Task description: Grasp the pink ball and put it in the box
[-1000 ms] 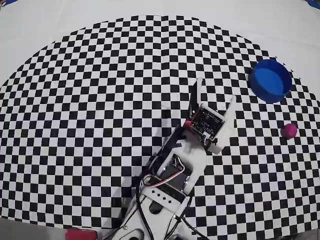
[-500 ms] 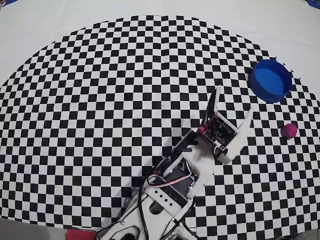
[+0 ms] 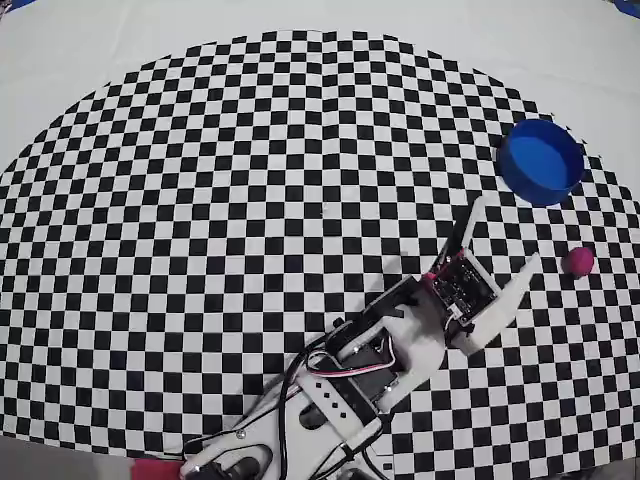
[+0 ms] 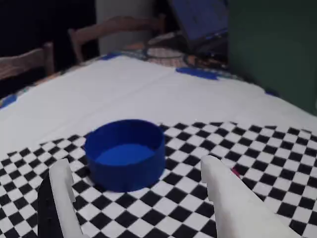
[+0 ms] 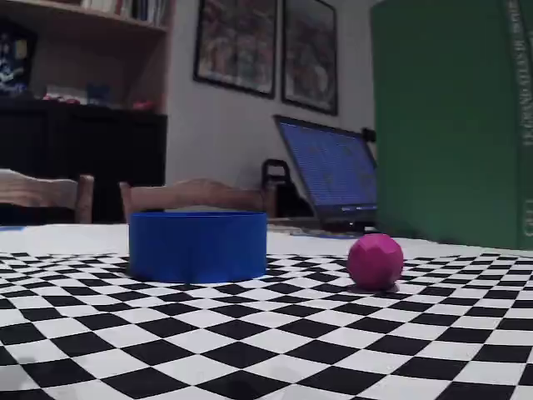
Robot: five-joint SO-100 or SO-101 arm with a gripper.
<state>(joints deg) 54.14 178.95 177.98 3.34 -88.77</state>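
Note:
The pink ball [image 3: 578,261] lies on the checkered mat near its right edge in the overhead view. The box [image 3: 540,160], a round blue container, stands empty farther back. My gripper [image 3: 506,233] is open, its white fingers spread, and sits left of the ball and in front of the box with nothing between them. In the wrist view the box [image 4: 125,158] fills the space beyond the gripper [image 4: 134,161], and only a pink sliver of the ball [image 4: 234,171] peeks out behind the right finger [image 4: 218,183]. The fixed view shows the box [image 5: 197,244] left of the ball [image 5: 375,261], a little apart.
The checkered mat [image 3: 200,200] lies on a white tablecloth [image 3: 100,50]. An open laptop [image 5: 329,171] and a green panel [image 5: 450,117] stand at the back of the table. Wooden chairs [image 5: 196,196] are at its far side.
The arm has swung to the right across the mat, bringing the open gripper nearer the ball and the box. Ball and box have not moved.

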